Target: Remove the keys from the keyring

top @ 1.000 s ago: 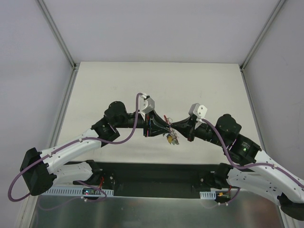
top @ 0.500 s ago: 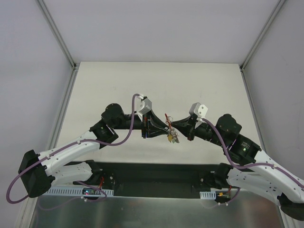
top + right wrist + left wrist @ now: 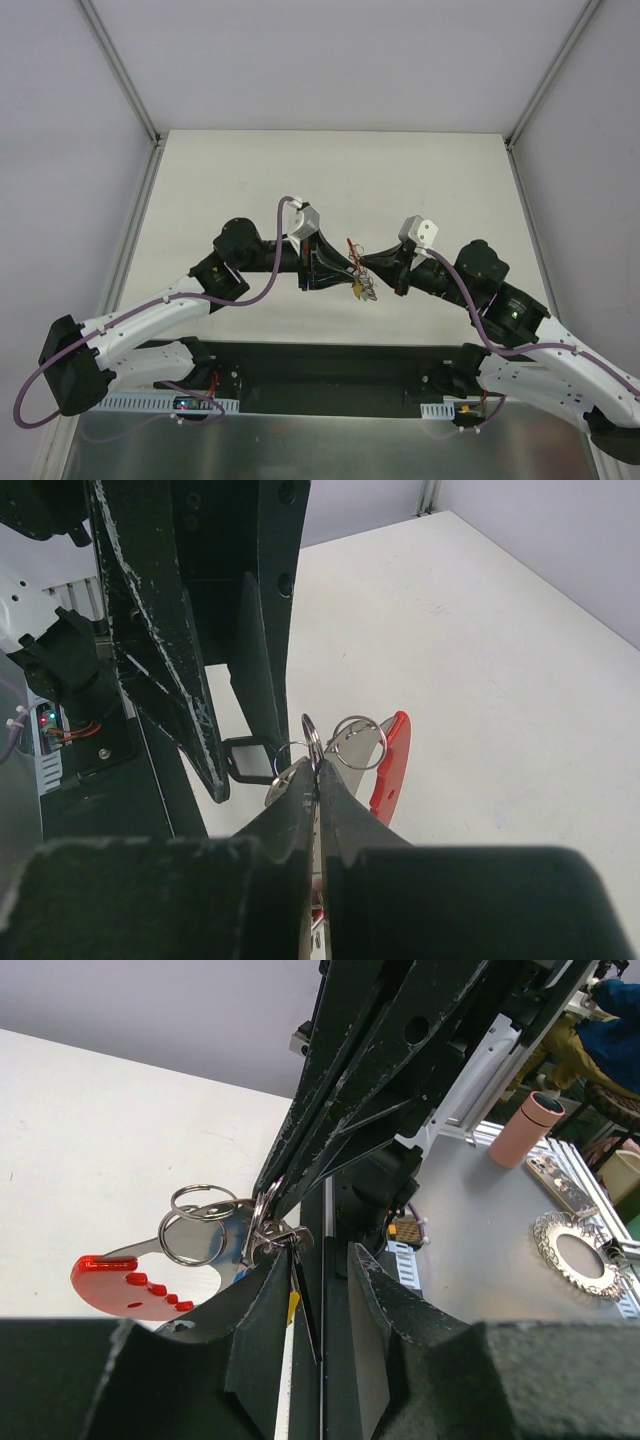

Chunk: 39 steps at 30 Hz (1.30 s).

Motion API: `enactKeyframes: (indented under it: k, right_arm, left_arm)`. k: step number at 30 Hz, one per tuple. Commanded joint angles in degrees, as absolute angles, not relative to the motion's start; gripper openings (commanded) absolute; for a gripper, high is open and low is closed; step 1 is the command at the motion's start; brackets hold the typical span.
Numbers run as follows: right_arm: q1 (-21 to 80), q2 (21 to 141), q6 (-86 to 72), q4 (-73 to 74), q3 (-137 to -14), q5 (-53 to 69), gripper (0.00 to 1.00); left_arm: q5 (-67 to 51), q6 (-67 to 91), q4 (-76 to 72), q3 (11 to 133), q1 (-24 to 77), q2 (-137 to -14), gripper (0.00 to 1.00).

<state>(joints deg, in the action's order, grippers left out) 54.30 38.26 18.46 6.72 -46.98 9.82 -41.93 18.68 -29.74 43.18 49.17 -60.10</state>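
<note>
top view, left to right: left arm (image 3: 150,315) is reaching in from the bottom left over the pale table (image 3: 250,180), with a purple cable (image 3: 280,250) looping along it. left gripper (image 3: 350,268) is pointing right toward mid table. in its own wrist view its two fingers (image 3: 255,1310) are standing part way apart with a gap between them. in the right wrist view a small black tag (image 3: 250,758) is sitting between those fingertips, cannot tell if it is being pinched or just hanging there. the keys (image 3: 361,287) are dangling in the middle, right where the two grippers are meeting, hanging clear of the table. a red key (image 3: 350,246) is sticking out on the far side, and yellow and silvery bits are hanging on the near side. close up, the keyring (image 3: 200,1205) is showing as a couple of thin silvery loops, with the red key's head lying just left of and below them. right gripper (image 3: 365,265) is coming in from the right, almost tip to tip with the left one. its fingers are pressing together and clamping the keyring, one loop poking up from between the tips, another loop sitting just to their right against the red key. right arm (image 3: 520,330) is running back to the bottom right.
</note>
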Motion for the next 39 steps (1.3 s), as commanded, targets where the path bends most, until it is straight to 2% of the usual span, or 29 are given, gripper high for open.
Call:
enactKeyframes:
  k: [1, 15, 29, 39]
  right_arm:
    - [54.49, 37.79, 17.93, 2.55, -47.64, 9.76, 0.01]
    - [54.49, 38.41, 18.11, 3.08, -47.9, 9.93, 0.01]
    - [54.49, 38.32, 18.54, 3.69, -47.81, 9.76, 0.01]
    - [54.49, 38.41, 18.63, 3.87, -47.99, 10.37, 0.01]
  left_arm:
    - [-42.19, 19.16, -31.64, 44.38, 49.48, -60.64, 0.29]
    - [-41.93, 18.98, -31.11, 45.53, 49.48, -61.43, 0.27]
    - [-40.52, 20.04, -27.96, 46.84, 49.31, -62.49, 0.32]
    - [-40.6, 20.21, -25.22, 48.6, 49.22, -63.28, 0.31]
